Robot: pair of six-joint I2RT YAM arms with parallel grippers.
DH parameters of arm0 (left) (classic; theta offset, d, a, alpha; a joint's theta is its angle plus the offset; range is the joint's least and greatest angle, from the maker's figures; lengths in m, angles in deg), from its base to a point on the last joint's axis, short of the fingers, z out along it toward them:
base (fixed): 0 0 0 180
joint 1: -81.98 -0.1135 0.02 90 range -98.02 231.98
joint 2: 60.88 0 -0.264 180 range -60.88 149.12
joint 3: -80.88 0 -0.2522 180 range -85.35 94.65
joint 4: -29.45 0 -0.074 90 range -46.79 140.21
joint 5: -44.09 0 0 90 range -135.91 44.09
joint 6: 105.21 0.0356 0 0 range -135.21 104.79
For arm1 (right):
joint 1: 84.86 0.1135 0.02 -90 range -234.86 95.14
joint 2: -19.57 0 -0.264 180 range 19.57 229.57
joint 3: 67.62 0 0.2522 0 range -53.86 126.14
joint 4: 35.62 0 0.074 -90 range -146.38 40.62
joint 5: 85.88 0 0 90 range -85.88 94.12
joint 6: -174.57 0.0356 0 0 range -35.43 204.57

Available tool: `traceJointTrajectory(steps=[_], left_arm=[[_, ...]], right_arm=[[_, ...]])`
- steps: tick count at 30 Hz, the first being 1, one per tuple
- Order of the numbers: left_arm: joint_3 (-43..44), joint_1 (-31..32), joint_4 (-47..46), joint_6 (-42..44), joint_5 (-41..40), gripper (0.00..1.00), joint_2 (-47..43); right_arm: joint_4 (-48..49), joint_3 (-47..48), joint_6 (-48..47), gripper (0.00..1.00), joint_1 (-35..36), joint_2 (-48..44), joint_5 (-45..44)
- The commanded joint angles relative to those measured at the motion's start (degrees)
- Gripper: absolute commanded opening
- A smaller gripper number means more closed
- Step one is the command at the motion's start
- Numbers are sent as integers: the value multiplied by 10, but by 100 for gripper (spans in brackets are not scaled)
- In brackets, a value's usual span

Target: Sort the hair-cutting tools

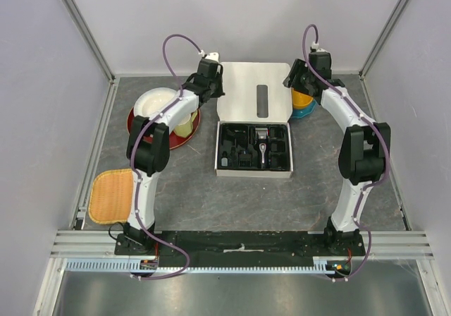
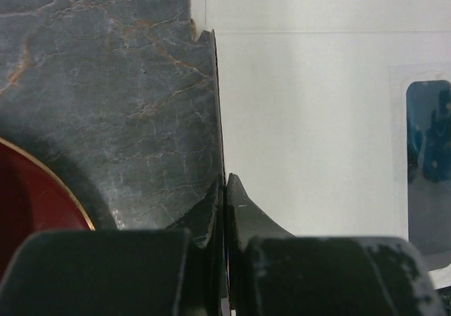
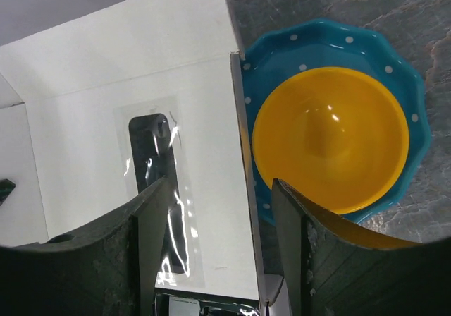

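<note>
The left gripper is seen with its jaws pressed together on the left edge of the opened lid. The right gripper is held with its jaws apart, astride the lid's right edge. At the centre of the grey marbled table a white cardboard box is placed, its lid raised at a slant toward the top of the frame. A red plate carrying a white bowl is set at the left, and an orange woven mat at the lower left. A blue dotted dish holding a yellow bowl is set just beside the lid on the right. In the box's black tray the black-and-silver hair clipper is seated right of centre, with black comb attachments to its left.
</note>
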Motion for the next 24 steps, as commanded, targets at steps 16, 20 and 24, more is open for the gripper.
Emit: traceJointTrajectory(steps=[16, 20, 24], left_arm=[[-268, 46, -217, 75, -39, 2, -225], [-300, 53, -249, 87, -36, 3, -241], [-317, 58, -270, 92, -30, 5, -252]], right_arm=[[-39, -45, 182, 65, -64, -84, -49], [-40, -22, 175, 62, -86, -35, 39], [-37, 3, 157, 62, -86, -1, 105]])
